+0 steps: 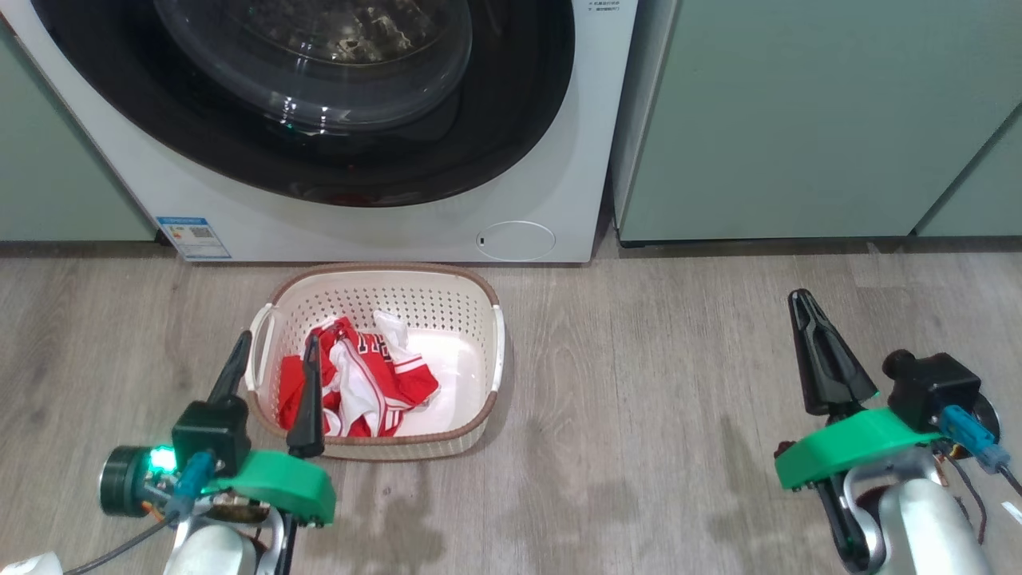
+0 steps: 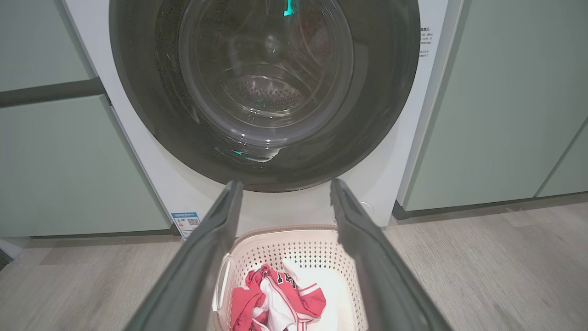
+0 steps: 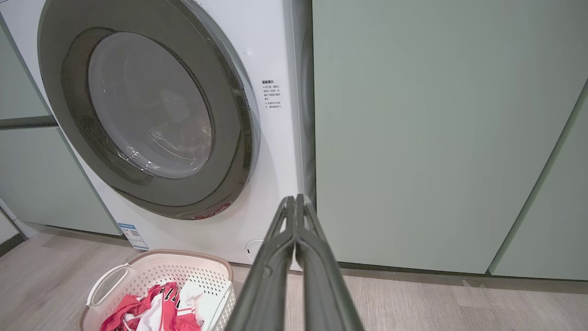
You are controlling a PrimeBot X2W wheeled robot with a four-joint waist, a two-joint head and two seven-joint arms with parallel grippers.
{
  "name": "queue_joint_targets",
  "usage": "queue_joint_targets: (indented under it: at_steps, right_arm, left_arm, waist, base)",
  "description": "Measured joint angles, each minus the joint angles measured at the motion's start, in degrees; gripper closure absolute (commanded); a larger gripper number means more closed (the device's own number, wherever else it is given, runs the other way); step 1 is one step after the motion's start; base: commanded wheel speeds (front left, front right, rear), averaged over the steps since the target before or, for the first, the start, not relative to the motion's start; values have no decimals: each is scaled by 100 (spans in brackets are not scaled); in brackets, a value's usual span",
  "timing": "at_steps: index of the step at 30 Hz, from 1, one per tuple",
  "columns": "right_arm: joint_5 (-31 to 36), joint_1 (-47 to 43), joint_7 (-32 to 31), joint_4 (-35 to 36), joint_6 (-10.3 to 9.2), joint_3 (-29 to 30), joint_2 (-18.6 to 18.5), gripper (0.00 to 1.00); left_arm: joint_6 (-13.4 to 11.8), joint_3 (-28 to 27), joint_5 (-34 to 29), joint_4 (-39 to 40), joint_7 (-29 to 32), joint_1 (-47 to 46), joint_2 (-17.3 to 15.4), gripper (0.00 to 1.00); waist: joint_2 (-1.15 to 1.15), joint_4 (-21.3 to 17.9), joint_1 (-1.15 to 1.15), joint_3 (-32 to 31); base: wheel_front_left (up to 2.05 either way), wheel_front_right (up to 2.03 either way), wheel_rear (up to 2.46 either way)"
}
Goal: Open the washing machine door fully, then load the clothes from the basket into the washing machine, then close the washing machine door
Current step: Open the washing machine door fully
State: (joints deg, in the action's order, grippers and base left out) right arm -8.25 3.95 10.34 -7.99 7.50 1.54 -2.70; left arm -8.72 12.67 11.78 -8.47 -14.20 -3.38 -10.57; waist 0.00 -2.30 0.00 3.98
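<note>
The white washing machine [image 1: 551, 160] stands ahead with its round black-ringed door [image 1: 511, 104] closed flat against the front; the glass bowl [image 2: 266, 73] shows the steel drum behind it. On the floor before it sits the cream basket [image 1: 471, 295] holding red and white clothes [image 1: 375, 375]. My left gripper [image 1: 275, 351] hangs open over the basket's near left rim, nothing between its fingers. My right gripper [image 1: 798, 299] is shut on nothing, above bare floor to the right of the basket, its tips together in the right wrist view [image 3: 295, 198].
Pale green cabinet fronts [image 1: 798, 112] flank the washing machine on both sides. A round flap [image 1: 515, 239] and a blue sticker [image 1: 193, 236] sit low on its front. Wood-look floor [image 1: 655, 383] spreads between the basket and my right arm.
</note>
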Motion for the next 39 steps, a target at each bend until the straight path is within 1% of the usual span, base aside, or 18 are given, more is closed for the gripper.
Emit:
queue_joint_targets:
  at_steps: [5, 6, 8, 11, 12, 17, 19, 21, 22, 25, 28, 34, 39]
  right_arm:
    - [-202, 0, 13, 18, 0, -90, -1, 100]
    - [-342, 0, 74, 67, 0, -166, -1, 100]
    - [-839, 3, 164, 204, 0, -313, 0, 100]
    - [-1893, 10, 249, 408, 0, -428, 1, 100]
    - [-2377, 18, 291, 432, 0, -428, 1, 100]
    - [-4501, 64, 286, 379, 0, -408, 1, 100]
    - [-5248, 162, 209, 303, -1, -375, 1, 100]
    - [-5856, 285, 74, 235, -1, -331, 0, 100]
    - [-5856, 285, 74, 235, -1, -331, 0, 100]
    - [-6555, 450, -111, 126, -1, -246, 0, 100]
    - [-6942, 591, -313, 11, -1, -157, 0, 100]
    - [-7253, 1045, -624, -254, -2, -33, -32, 100]
    - [-7441, 1792, -860, -689, -2, 121, -160, 100]
  left_arm:
    - [-12, 3, 0, 2, 0, 0, -1, 0]
    - [-12, 3, 0, 5, 0, 0, -3, 0]
    - [-15, 4, 1, 11, 0, 0, -7, 0]
    - [-54, 2, 53, 37, 0, 0, -18, 0]
    - [-55, 2, 64, 44, 0, 0, -20, 0]
    - [-55, 3, 85, 124, -1, -2, -24, 0]
    - [-57, 5, 85, 160, -1, -11, -26, 0]
    - [-64, 10, 85, 197, 0, -30, -27, 0]
    - [-64, 10, 85, 197, 0, -30, -27, 0]
    - [-101, 13, 85, 236, -1, -93, -31, 0]
    - [-108, 19, 83, 321, 0, -157, -36, 0]
    - [-114, 27, 83, 470, 0, -331, -48, 0]
    - [-113, 67, 81, 620, 0, -648, -45, 0]
  waist:
    - [0, 10, 0, -6]
    - [0, 13, 0, -5]
    - [0, 15, 0, -4]
    - [0, 12, 0, 5]
    - [0, 11, 0, 12]
    - [0, 14, 0, 62]
    - [0, 20, 0, 99]
    - [0, 30, 0, 146]
    - [0, 30, 0, 146]
    - [0, 48, 0, 232]
    - [0, 66, 0, 339]
    - [0, 102, 0, 662]
    - [0, 159, 1, 1032]
  base:
    - [0, 0, 0]
    - [0, 0, 0]
    - [0, 0, 0]
    - [0, 0, 0]
    - [0, 0, 0]
    - [0, 0, 0]
    - [0, 0, 0]
    - [0, 0, 0]
    - [0, 0, 0]
    - [0, 0, 0]
    - [0, 0, 0]
    - [0, 0, 0]
    - [0, 0, 0]
